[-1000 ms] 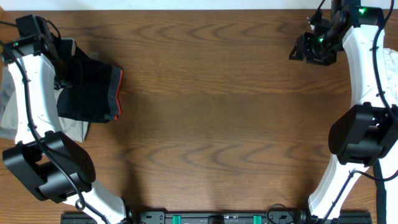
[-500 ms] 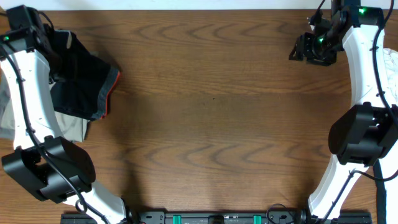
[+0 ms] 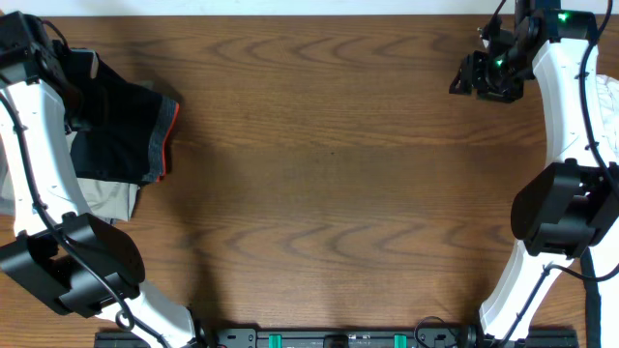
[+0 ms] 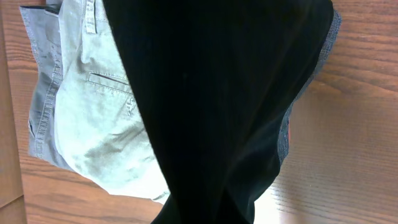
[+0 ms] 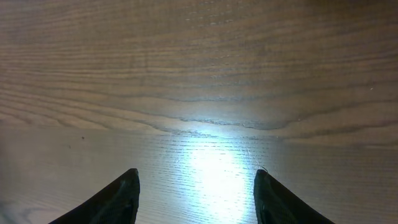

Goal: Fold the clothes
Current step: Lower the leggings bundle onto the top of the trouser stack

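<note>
Left gripper [image 3: 79,97]: jaws closed together. Its fingers are covered by fabric in both views. The black pants [image 3: 126,140] hang directly in front of the wrist camera, filling most of that view [image 4: 211,93], so the grip appears to be on them.

The pants hang bunched above the table's [image 3: 329,193] far left edge. Their grey waistband [image 3: 166,135], edged in red-orange, faces the table centre. They partly overlie the khaki trousers [image 3: 106,198].

The left arm [image 3: 39,164] runs along the left edge, wrist at the far corner.

Right gripper [image 3: 484,77]: jaws apart, holding nothing. Its fingertips [image 5: 112,199] hover over bare wood. The right arm [image 3: 566,106] extends along the right edge to the far right corner.
</note>
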### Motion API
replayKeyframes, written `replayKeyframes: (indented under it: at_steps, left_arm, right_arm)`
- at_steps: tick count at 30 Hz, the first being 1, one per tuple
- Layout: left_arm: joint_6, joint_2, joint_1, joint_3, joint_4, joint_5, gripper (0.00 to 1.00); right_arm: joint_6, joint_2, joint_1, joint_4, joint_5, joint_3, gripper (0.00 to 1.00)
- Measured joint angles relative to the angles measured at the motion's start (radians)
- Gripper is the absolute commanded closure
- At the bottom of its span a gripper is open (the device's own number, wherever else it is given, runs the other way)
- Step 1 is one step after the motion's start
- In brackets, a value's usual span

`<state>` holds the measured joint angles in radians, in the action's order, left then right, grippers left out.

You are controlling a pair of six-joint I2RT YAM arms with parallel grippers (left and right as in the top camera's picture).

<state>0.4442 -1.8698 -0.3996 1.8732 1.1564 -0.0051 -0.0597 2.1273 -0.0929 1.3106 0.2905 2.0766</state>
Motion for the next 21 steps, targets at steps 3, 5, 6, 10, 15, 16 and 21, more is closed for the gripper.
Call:
replayKeyframes:
  at_steps: [3,5,6,10,15,16,21]
  left_arm:
    - [0.002,0.000,0.001,0.008,0.013,-0.015,0.94]
    - [0.002,0.000,0.001,0.020,0.016,-0.026,0.94]
    - [0.002,0.000,0.001,0.025,0.014,-0.028,0.94]
    - [0.002,0.000,0.000,0.033,0.007,-0.034,0.94]
    - [0.005,0.000,-0.009,0.033,-0.007,-0.055,0.94]
    - [0.006,0.000,-0.010,0.033,-0.010,-0.055,0.94]
    - [0.017,0.000,-0.017,0.033,-0.026,-0.066,0.94]
  right_arm:
    - [0.000,0.000,0.000,0.006,-0.001,0.000,0.43]
    - [0.000,0.000,0.000,0.006,-0.005,0.000,0.43]
    - [0.000,0.000,0.000,0.007,-0.008,0.000,0.43]
    - [0.000,0.000,0.000,0.008,-0.015,0.000,0.42]
    - [0.000,0.000,0.000,0.011,-0.030,0.000,0.42]
    - [0.000,0.000,0.000,0.012,-0.033,0.000,0.42]
    - [0.000,0.000,0.000,0.014,-0.042,0.000,0.42]
